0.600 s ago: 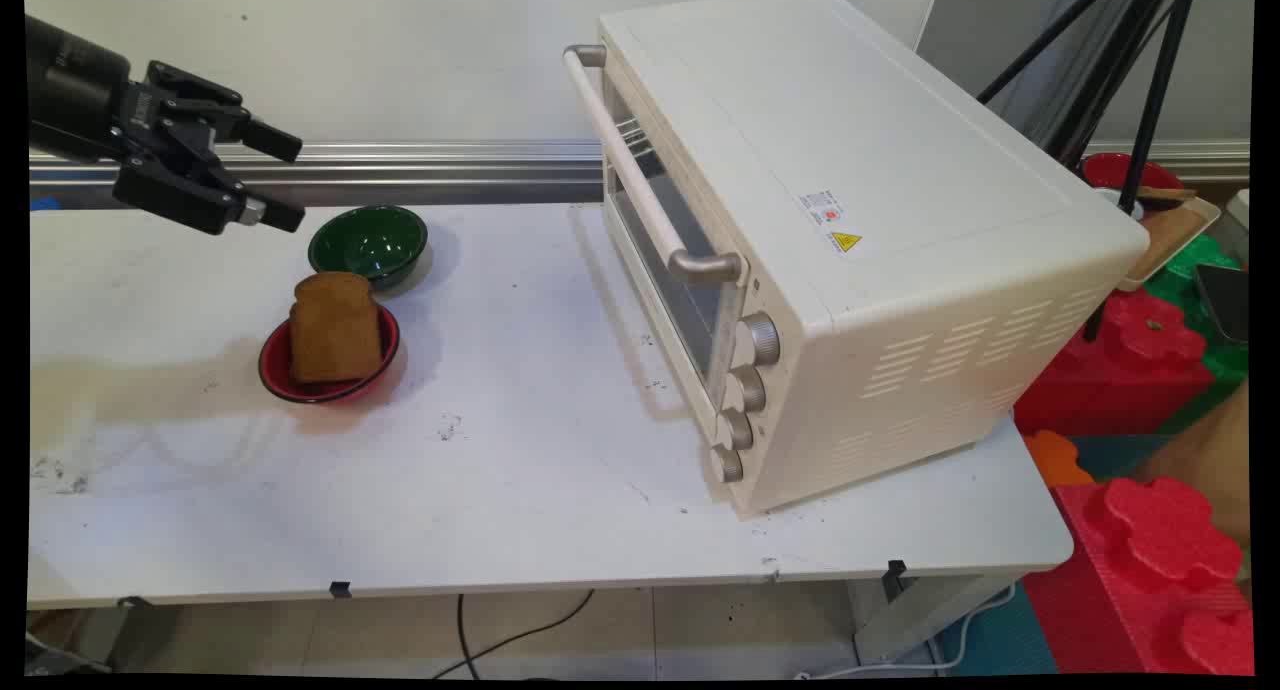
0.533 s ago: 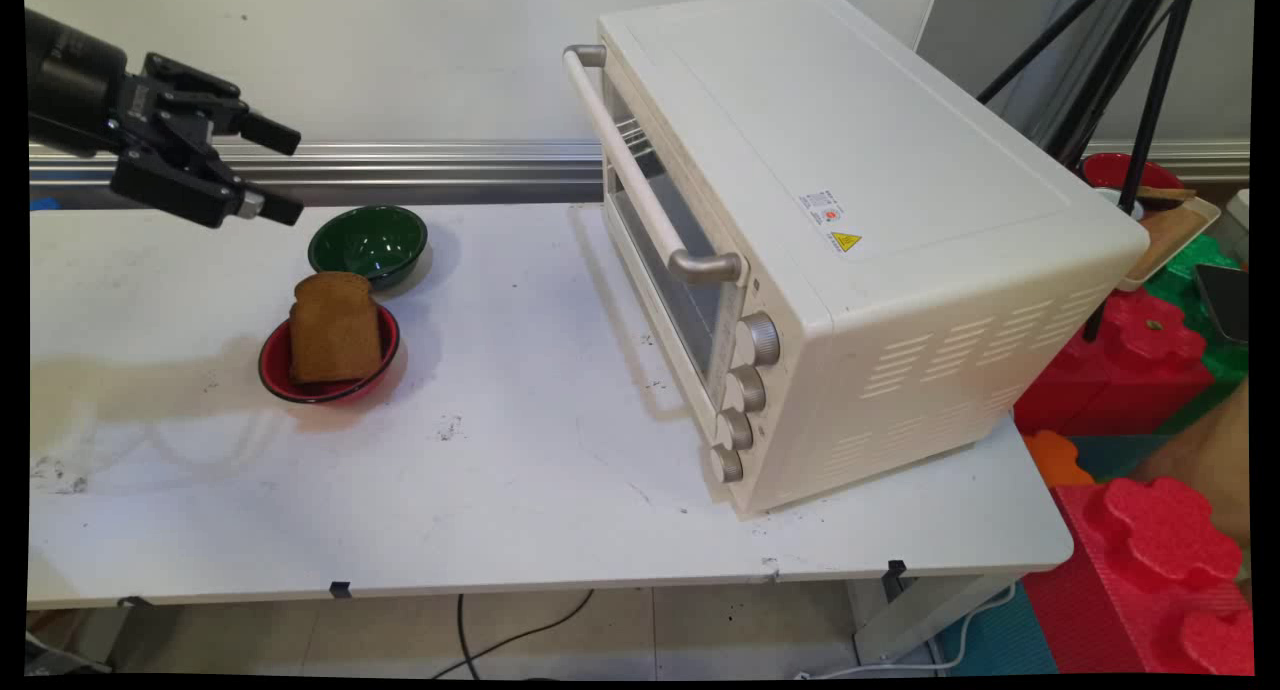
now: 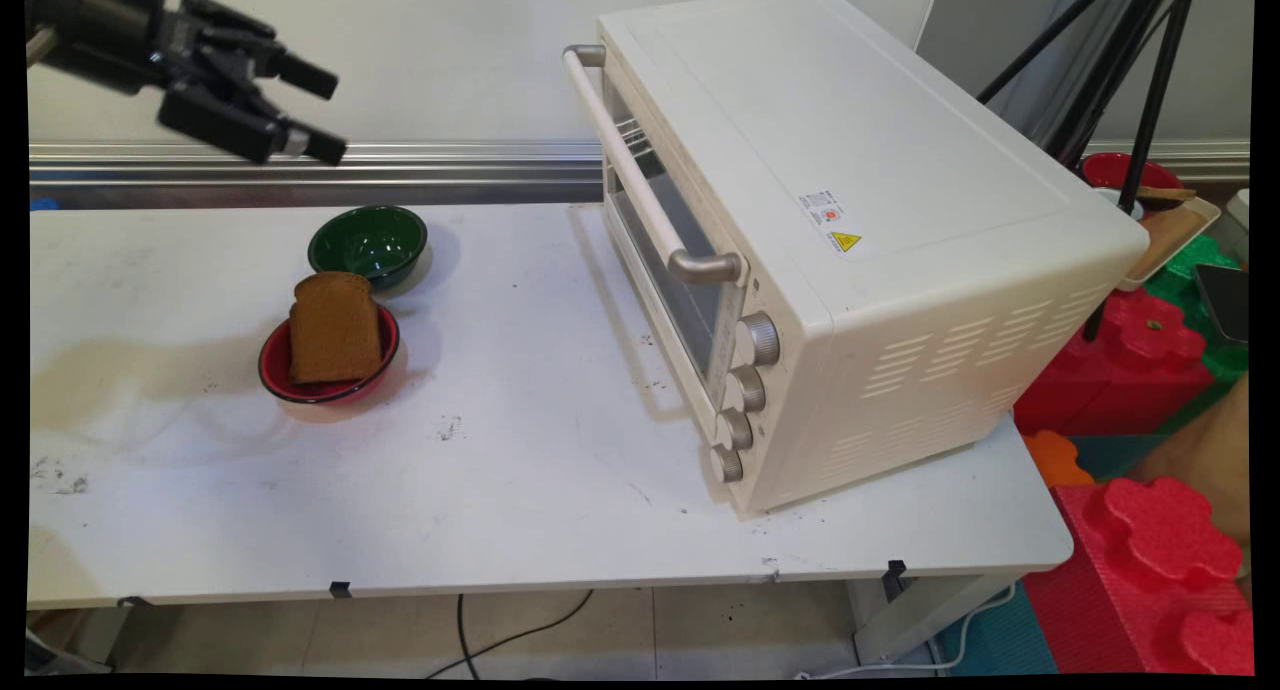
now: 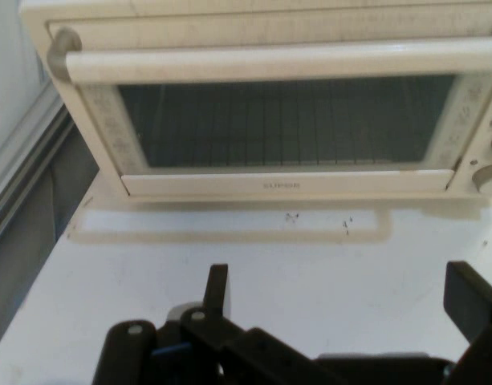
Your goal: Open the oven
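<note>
White table (image 3: 520,510) under a pale wall carries everything, and the black gripper (image 3: 325,110) hangs high over its far left part, fingers spread wide with nothing between them. Nearest to it, below and a little ahead of the fingertips, sits one green bowl (image 3: 368,242), empty. Just beyond that bowl, on the side towards the camera, one red bowl (image 3: 329,367) holds one slice of brown toast (image 3: 335,328) that leans against its rim. Well ahead of the open fingers stands one cream toaster oven (image 3: 850,230), door shut, its long handle (image 4: 286,62) and glass window (image 4: 286,120) facing the hand squarely in the hand view. Four knobs (image 3: 745,395) run down the oven's front. Compared with half a second ago the gripper has risen and moved forward towards the oven, away from the bowls; the bowls, toast and oven lie as they did
</note>
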You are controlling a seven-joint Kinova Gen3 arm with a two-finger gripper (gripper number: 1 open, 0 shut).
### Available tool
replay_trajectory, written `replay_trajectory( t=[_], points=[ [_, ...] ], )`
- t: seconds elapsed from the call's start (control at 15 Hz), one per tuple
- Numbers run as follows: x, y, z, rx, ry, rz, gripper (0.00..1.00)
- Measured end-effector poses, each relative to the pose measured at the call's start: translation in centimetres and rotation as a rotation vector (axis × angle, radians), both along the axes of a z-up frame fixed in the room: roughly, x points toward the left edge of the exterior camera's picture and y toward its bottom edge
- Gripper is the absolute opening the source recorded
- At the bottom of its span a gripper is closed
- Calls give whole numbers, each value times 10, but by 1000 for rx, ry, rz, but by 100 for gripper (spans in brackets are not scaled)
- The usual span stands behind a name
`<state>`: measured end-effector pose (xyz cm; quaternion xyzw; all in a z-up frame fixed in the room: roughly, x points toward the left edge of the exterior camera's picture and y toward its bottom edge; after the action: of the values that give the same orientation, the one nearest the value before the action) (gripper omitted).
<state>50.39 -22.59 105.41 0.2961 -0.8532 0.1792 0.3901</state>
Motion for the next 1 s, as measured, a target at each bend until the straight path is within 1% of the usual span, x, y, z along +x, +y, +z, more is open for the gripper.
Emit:
replay_trajectory(
  t=[0.27,0.47,0.73,1.0],
  points=[
    [-25,-31,10,-1,21,3,100],
    [-42,-52,11,-1,35,1,100],
    [-69,-79,8,11,61,-13,100],
    [-96,-104,-3,31,71,-33,100]
  ],
)
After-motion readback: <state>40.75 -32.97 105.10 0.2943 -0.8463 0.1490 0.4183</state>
